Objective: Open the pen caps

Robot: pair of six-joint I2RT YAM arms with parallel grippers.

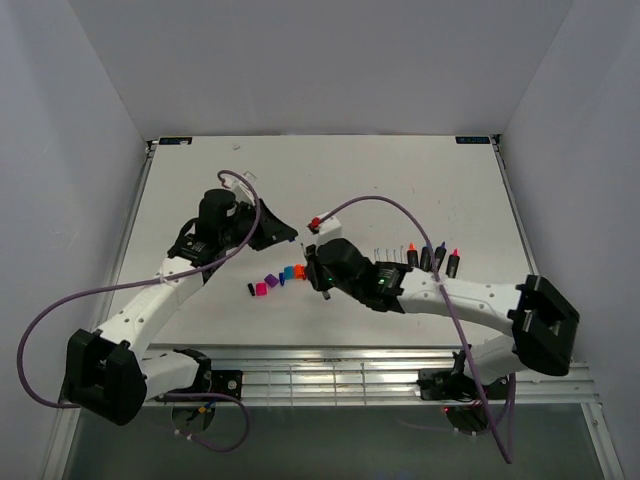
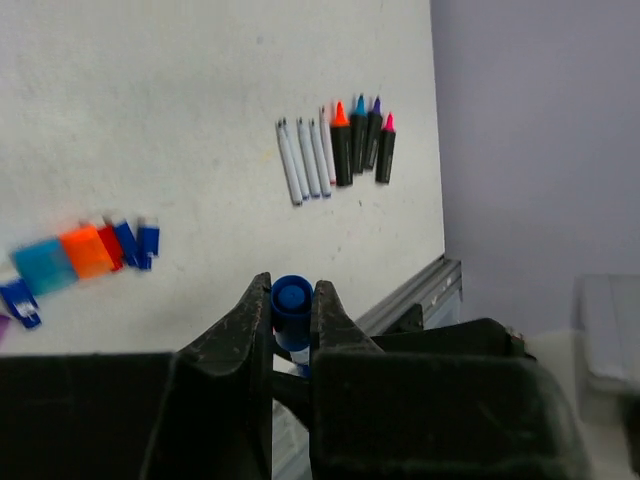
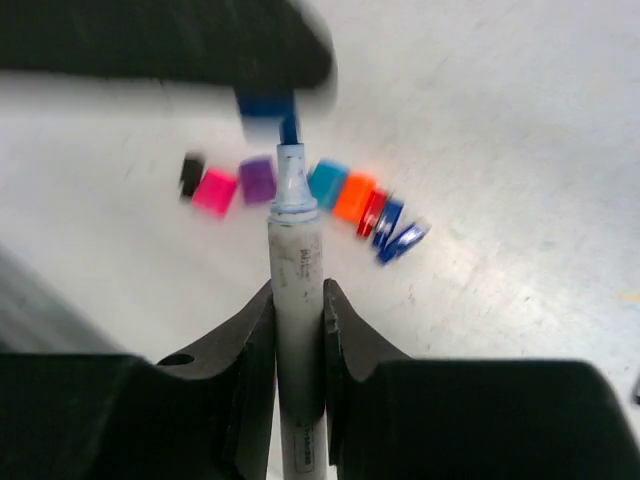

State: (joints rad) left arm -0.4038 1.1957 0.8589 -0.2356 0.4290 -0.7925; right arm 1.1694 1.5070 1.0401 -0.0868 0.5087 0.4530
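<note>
Left gripper (image 2: 292, 288): jaws closed tight on a slim blue plastic pen cap (image 2: 292, 298). The cap sits end-on between the pads, lifted off the white table (image 2: 200, 100).

Right gripper (image 3: 297, 295): jaws clamped on a thin white pen barrel (image 3: 297, 255), gripped low on the shaft, blue nib aimed at the left gripper.

Right wrist view: the blue cap is right at the nib and blurred. Cannot tell whether the nib tip is inside the cap's mouth or just clear of it.

The 2 grippers meet mid-table above a row of loose caps (image 3: 300, 190): magenta, purple, teal, orange, red, blue, all lying flat. On the right arm's side lie 4 black highlighter bodies (image 2: 362, 140), coloured tips bare. Just beside them is a bundle of bare white barrels (image 2: 303, 160).

Step in hand, as I judge it: the pull-off of this cap, at or near separation. Task looks far along.

Doing it well:
- Draw the 2 grippers apart straight along the pen's axis. A sideways drift could bend the thin nib or smear it on the cap wall.
- Let the right hold the barrel steady while the left does the travelling.
- The barrel is smooth and round, so it may slide through the pads under an off-axis tug.
- Once clear, set the cap down low by the loose row so it does not roll.
</note>
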